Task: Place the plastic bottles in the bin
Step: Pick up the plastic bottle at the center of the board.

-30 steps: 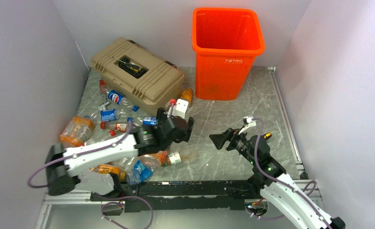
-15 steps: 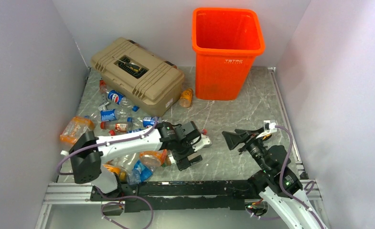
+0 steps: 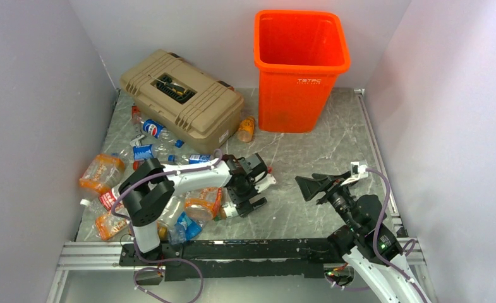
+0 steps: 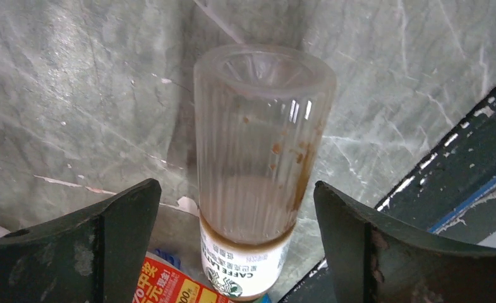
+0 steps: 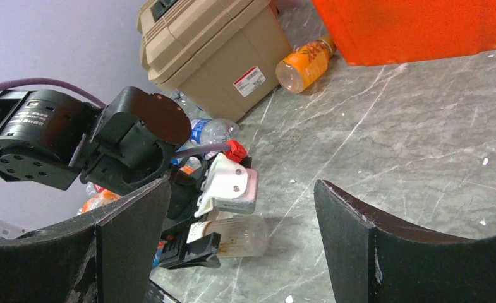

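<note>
Bottles [image 3: 150,151] lie scattered over the left half of the counter [image 3: 308,151], most of them in front of the tan toolbox [image 3: 182,95]. One orange-drink bottle [image 3: 246,129] rests just beside the foot of the orange bin [image 3: 302,95], which stands upright at the back, well apart from the pile. None of the bottles in sight has gone in yet.

A second ago the left arm was reaching toward the toolbox's near corner. It has since swung down and folded in toward the front rail, so the left claw [image 4: 235,196] now sits over a clear ribbed coffee bottle [image 4: 258,170] that lies on its side where it lay before. That reads as the start of a pick: lined up, not yet gripped.

The left claw is spread as wide as it goes, one finger on each side of the coffee bottle. Both stand clear of its wall, so it holds nothing.

The right claw [image 3: 313,184] has drawn back a little toward the right and then kept its place. It is also wide open and empty, above bare counter and facing its partner.
</note>
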{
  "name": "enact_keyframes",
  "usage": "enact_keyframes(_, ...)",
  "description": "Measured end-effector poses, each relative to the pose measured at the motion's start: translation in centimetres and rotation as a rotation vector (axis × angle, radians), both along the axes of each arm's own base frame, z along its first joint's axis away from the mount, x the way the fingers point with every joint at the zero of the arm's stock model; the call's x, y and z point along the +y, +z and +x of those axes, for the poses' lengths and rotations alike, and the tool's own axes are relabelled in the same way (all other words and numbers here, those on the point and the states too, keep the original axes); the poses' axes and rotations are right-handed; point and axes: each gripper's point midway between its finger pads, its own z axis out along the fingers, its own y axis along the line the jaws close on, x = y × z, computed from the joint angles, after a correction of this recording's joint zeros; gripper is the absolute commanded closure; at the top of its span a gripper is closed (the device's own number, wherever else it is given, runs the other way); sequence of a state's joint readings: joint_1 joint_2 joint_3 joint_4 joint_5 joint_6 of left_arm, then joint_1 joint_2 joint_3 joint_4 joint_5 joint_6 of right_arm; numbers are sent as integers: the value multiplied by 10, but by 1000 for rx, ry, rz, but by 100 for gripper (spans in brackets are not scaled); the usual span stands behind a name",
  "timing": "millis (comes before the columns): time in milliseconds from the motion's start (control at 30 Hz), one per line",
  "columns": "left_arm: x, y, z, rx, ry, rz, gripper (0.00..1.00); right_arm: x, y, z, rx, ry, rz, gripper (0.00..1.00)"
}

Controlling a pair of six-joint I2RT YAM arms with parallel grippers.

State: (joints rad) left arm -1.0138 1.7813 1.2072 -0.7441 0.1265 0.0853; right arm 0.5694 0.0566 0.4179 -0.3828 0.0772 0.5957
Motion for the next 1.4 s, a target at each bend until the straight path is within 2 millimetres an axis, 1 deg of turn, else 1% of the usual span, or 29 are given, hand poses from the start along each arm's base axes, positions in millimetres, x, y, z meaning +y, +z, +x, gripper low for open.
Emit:
enact_keyframes(67,-1,-3,4,-3,7,-1,15,0,-1,0,1,0,-1,12)
enact_keyframes(100,-2,-4,6,-8,10,-2,18,0,-1,0,2,0,-1,12)
enact_keyframes(267,-3,-9,12,-35,21,6,23,0,-2,0,6,0,-1,12)
enact_keyframes(300,-3,-10,12,-34,25,8,27,0,-2,0,6,0,-1,12)
enact_keyframes(400,-3,-13,9,-20,29,13,46,0,-2,1,6,0,0,12)
enact_keyframes(467,-4,-15,7,-8,26,15,49,1,-2,0,6,0,0,12)
enact_keyframes(533,-8,-11,6,-6,25,7,52,1,-2,1,7,0,0,12)
enact_keyframes(633,-14,-1,9,-18,38,-15,61,2,-3,1,16,7,-8,12)
enact_keyframes(700,-21,26,18,-77,65,-76,62,5,-1,2,26,15,-19,12)
enact_keyframes(733,-25,43,23,-108,83,-118,63,6,1,3,29,20,-24,12)
enact_keyframes(767,-29,64,31,-152,105,-173,64,8,3,3,28,29,-28,12)
enact_keyframes(800,-33,91,41,-209,134,-252,64,10,7,4,25,40,-30,12)
enact_keyframes(833,-34,124,51,-269,173,-352,64,13,11,4,20,55,-31,12)
enact_keyframes(867,-31,161,62,-333,218,-464,64,17,15,5,14,72,-31,12)
enact_keyframes(900,-26,194,72,-391,260,-563,64,22,18,5,9,93,-29,12)
enact_keyframes(933,-15,235,84,-466,317,-705,64,27,19,6,7,115,-28,12)
enact_keyframes(967,1,271,91,-535,369,-826,65,32,20,7,8,140,-27,13)
enact_keyframes(1033,30,314,98,-620,446,-991,68,46,21,9,15,195,-20,12)
enact_keyframes(1067,43,332,99,-651,476,-1068,69,52,21,10,19,220,-14,12)
enact_keyframes(1100,52,347,97,-666,491,-1148,70,60,22,12,18,253,-3,11)
enact_keyframes(1167,56,363,95,-644,500,-1267,71,76,23,14,19,319,16,9)
enact_keyframes(1233,55,362,97,-579,516,-1350,71,90,27,14,9,380,35,7)
enact_keyframes(1267,53,358,99,-534,531,-1383,71,96,29,13,0,406,43,6)
enact_keyframes(1367,46,336,106,-368,597,-1445,72,119,35,6,-30,497,53,6)
enact_keyframes(1400,45,332,107,-327,614,-1461,71,125,37,4,-37,518,52,6)
